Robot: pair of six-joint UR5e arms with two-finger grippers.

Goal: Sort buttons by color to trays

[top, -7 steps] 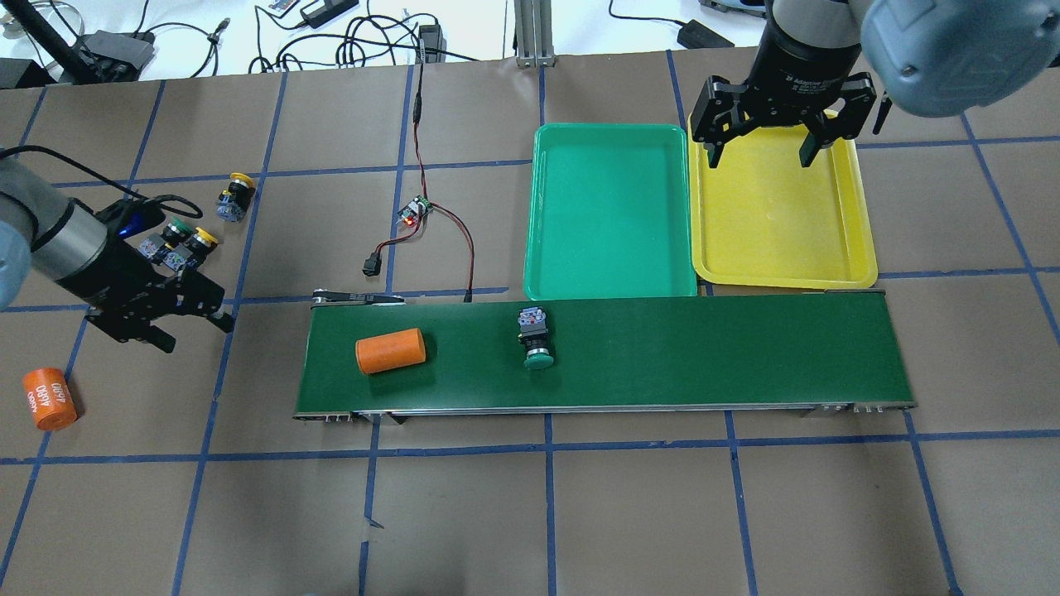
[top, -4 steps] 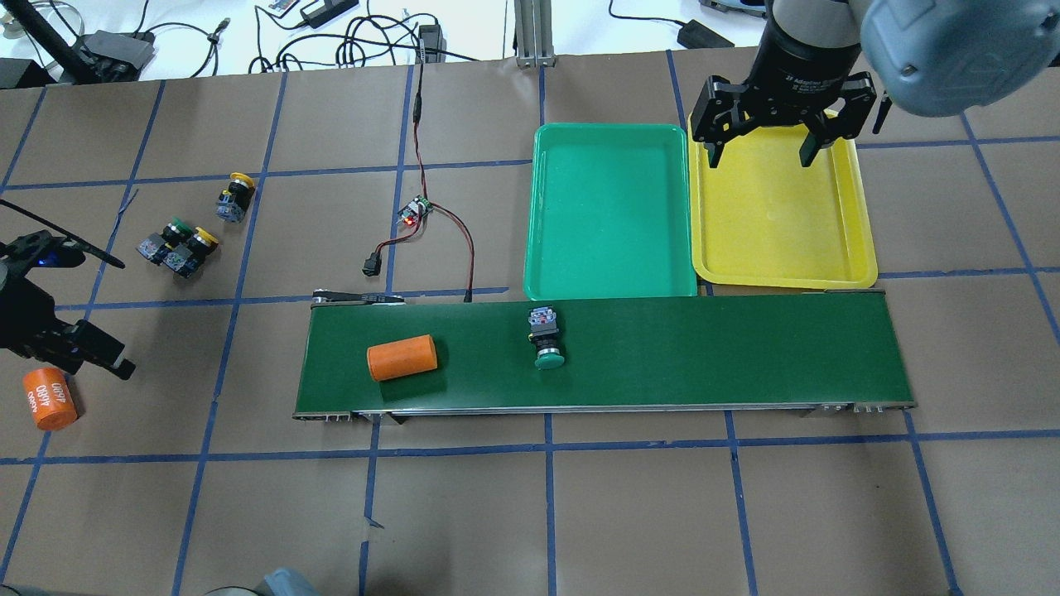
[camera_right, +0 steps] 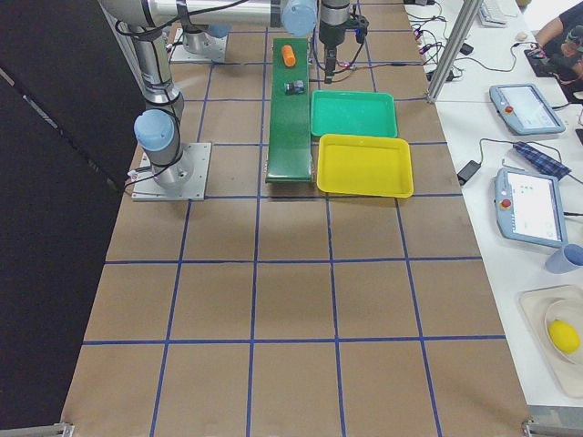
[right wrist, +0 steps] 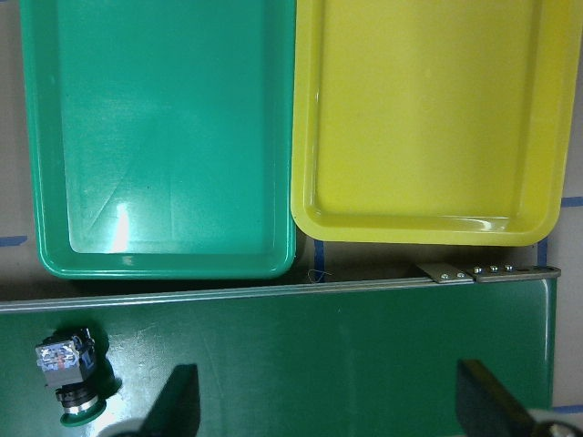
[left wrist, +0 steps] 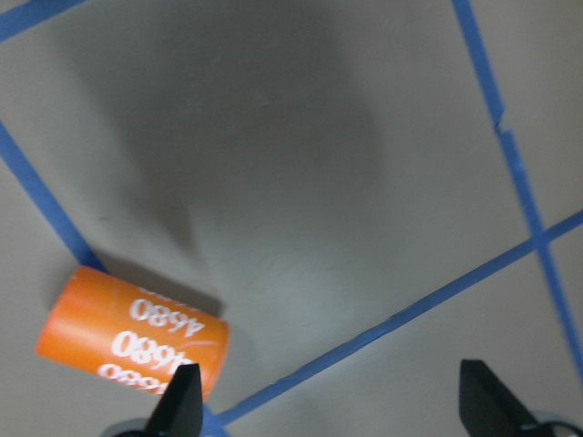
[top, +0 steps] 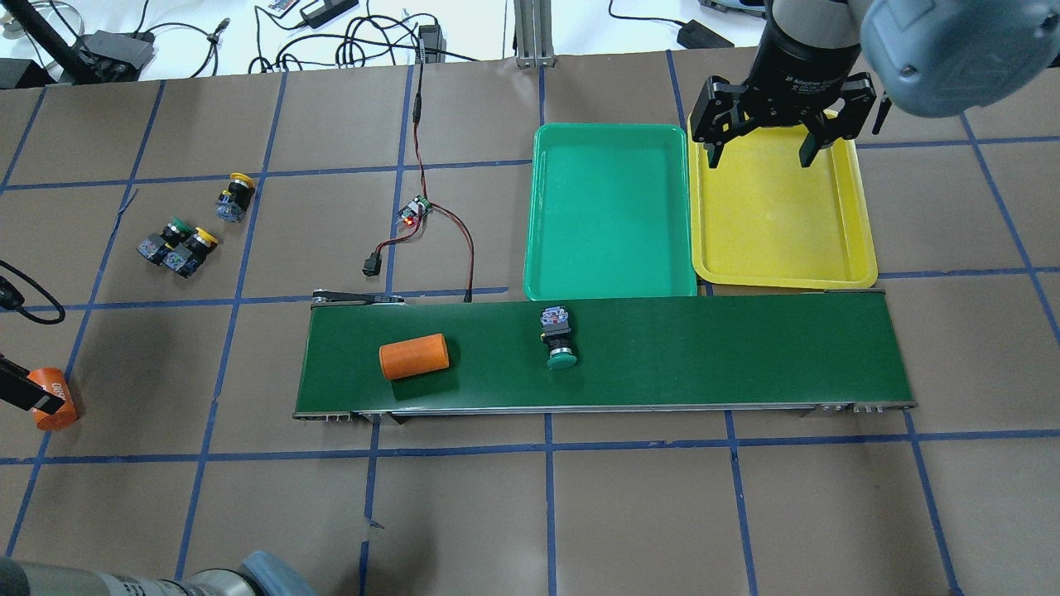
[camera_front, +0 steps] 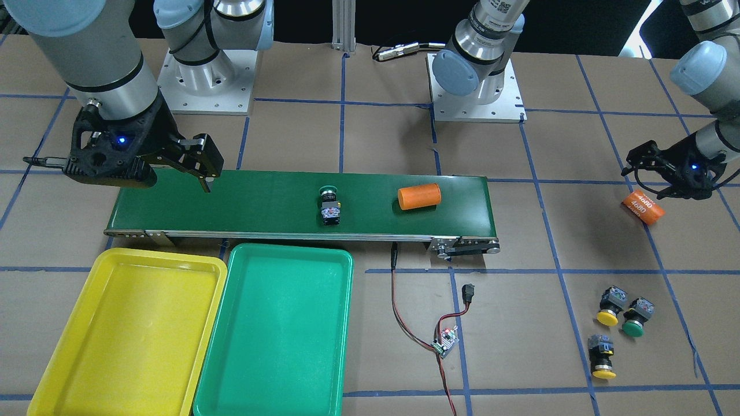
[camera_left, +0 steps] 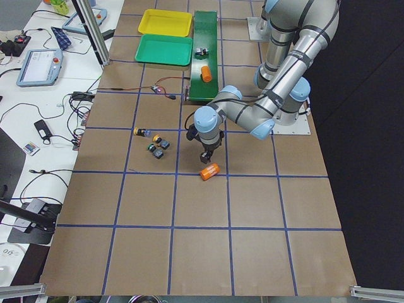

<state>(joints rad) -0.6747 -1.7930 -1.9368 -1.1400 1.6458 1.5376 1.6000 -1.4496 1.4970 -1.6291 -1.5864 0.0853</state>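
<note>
We see a green-capped button, black blocky body, lying sideways on the conveyor belt; left end effector and right end effector both gape wide, empty.

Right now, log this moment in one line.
left gripper: open, near 4680 cylinder | right gripper: open, above belt | green button: on belt | yellow tray, green tray: empty
</note>
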